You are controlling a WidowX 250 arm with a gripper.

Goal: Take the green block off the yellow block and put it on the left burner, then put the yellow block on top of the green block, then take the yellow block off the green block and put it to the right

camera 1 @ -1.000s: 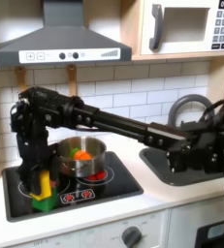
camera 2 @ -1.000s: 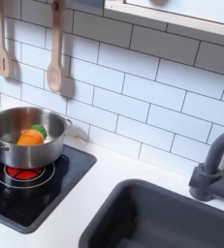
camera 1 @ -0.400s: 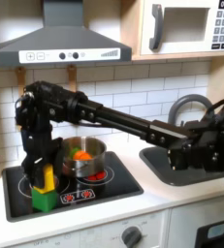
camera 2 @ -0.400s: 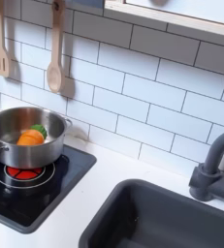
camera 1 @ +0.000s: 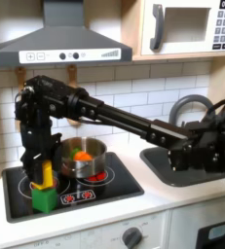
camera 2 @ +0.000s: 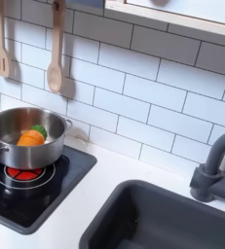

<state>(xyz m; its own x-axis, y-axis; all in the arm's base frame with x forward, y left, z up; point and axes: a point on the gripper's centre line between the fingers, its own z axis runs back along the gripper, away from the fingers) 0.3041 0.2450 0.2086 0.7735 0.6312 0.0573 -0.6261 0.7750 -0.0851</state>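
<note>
In the first exterior view the yellow block [camera 1: 47, 175] is held upright just above the green block [camera 1: 44, 198]. The green block rests at the front of the left burner [camera 1: 24, 189], on the black cooktop [camera 1: 119, 183]. My gripper [camera 1: 36, 163] hangs straight down at the yellow block's top, its dark fingers close beside it. It holds the block, which hangs just above the green one. The long black arm reaches in from the first exterior view's right.
A steel pot [camera 1: 83, 159] [camera 2: 24, 137] holding orange-and-green toy food [camera 2: 30, 137] sits on the other burner [camera 2: 20, 174], just right of the blocks. A sink [camera 2: 172, 219] with a grey faucet [camera 2: 213, 170] lies to the right. Wooden utensils [camera 2: 54, 58] hang on the tiled wall.
My gripper and arm have risen a little. The yellow block has risen with the gripper, and more of the green block shows now.
</note>
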